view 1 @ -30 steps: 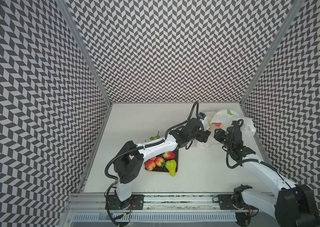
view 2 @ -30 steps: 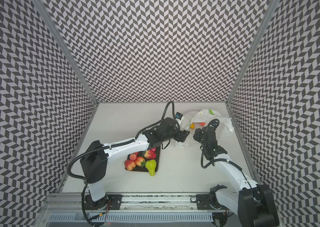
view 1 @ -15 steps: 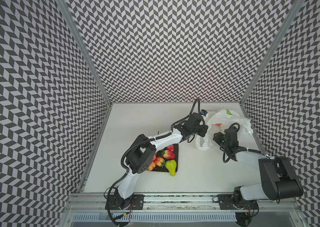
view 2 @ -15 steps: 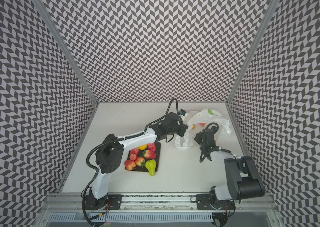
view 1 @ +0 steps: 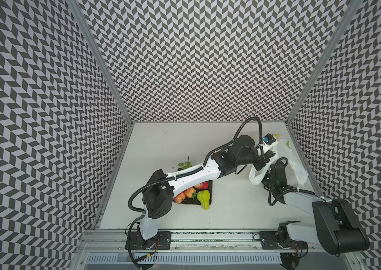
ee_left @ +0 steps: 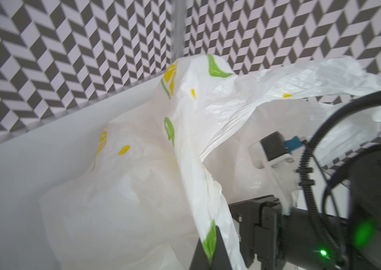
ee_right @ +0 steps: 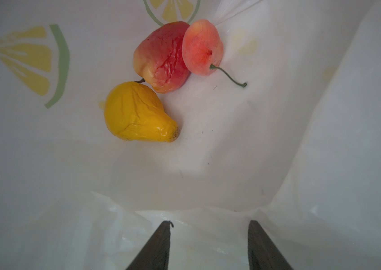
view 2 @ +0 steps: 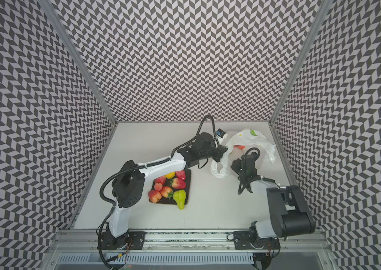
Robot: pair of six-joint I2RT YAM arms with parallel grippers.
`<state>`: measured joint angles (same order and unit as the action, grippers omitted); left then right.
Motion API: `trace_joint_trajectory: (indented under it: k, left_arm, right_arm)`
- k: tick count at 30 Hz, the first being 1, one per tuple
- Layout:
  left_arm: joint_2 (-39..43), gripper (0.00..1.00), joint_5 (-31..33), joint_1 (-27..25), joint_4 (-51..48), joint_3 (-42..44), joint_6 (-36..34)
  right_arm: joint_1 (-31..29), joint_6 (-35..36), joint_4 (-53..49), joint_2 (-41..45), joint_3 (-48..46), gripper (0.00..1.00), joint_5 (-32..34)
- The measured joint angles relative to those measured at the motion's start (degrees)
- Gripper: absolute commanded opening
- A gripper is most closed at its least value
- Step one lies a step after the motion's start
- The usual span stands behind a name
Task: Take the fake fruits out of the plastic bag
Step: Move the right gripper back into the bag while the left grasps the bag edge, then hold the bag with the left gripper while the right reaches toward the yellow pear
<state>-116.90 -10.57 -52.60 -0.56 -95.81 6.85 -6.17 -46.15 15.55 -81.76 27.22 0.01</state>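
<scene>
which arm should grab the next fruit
Right, probably. The right gripper, open, faces the yellow pear inside the plastic bag; the left gripper is shut on the bag's edge, holding it up.

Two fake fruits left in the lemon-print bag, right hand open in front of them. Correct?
No, three, per the right wrist view: a yellow plastic pear, a red-yellow plastic apple and a pink-orange plastic peach in the white lemon-print plastic bag. The right hand is open in front of them.

Thin, crinkly, translucent plastic bag (ee_left: 231, 98).
Ahead of my right claw (ee_right: 210, 225) I see a glossy, dimpled yellow pear (ee_right: 135, 114).
</scene>
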Motion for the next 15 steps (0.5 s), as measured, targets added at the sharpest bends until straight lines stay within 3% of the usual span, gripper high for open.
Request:
trace_joint_trajectory:
  k: [4, 8, 15]
  left_arm:
    - [3.39, 0.0, -2.89, -4.79, 0.92, -2.8, -6.08]
    - [7.63, 0.0, -4.63, -8.55, 3.32, -0.39, -9.53]
    - [9.99, 0.0, -5.46, -4.2, 8.39, 16.2, -7.74]
  right_arm:
    - [0.0, -1.64, 1.03, 4.68, -6.01, 0.54, -0.94]
    - [0.0, -1.9, -0.39, 8.52, -8.44, 0.57, -0.79]
    - [0.04, -0.26, -3.65, 14.01, -8.44, 0.64, 1.07]
